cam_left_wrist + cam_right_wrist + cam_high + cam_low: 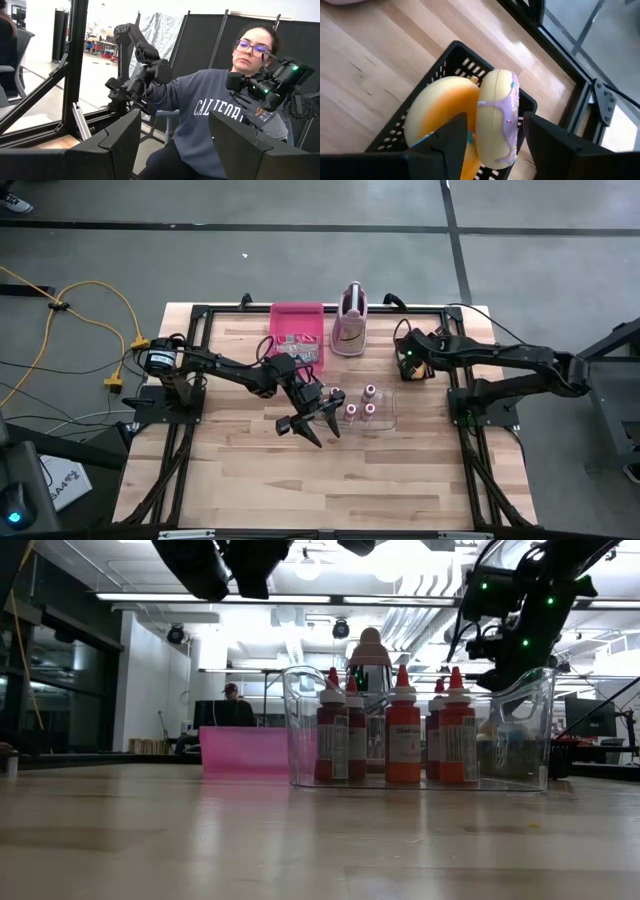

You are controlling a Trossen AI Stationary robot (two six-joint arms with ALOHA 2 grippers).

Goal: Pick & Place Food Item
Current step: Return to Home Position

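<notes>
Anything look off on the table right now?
One thing: in the black bin, the purple-iced donut stands on edge, leaning on an orange donut, and seems to poke above the rim. The right end effector hangs open over it. Nothing looks spilled or damaged.

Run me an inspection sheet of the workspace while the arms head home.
Surface: light wooden table top, no spills seen.
Job's things: black slatted bin holds a purple-iced pale donut, standing on edge, and an orange-yellow donut.
Clutter: clear plastic bin of red squeeze bottles; pink tray; pink-and-white shoe-like item.
Grippers: left gripper open, empty, raised beside the clear bin; right gripper open, empty, above the black bin.
Cables: yellow cables on the floor left of the table.
Surroundings: seated person in a grey sweatshirt beyond the table.
</notes>
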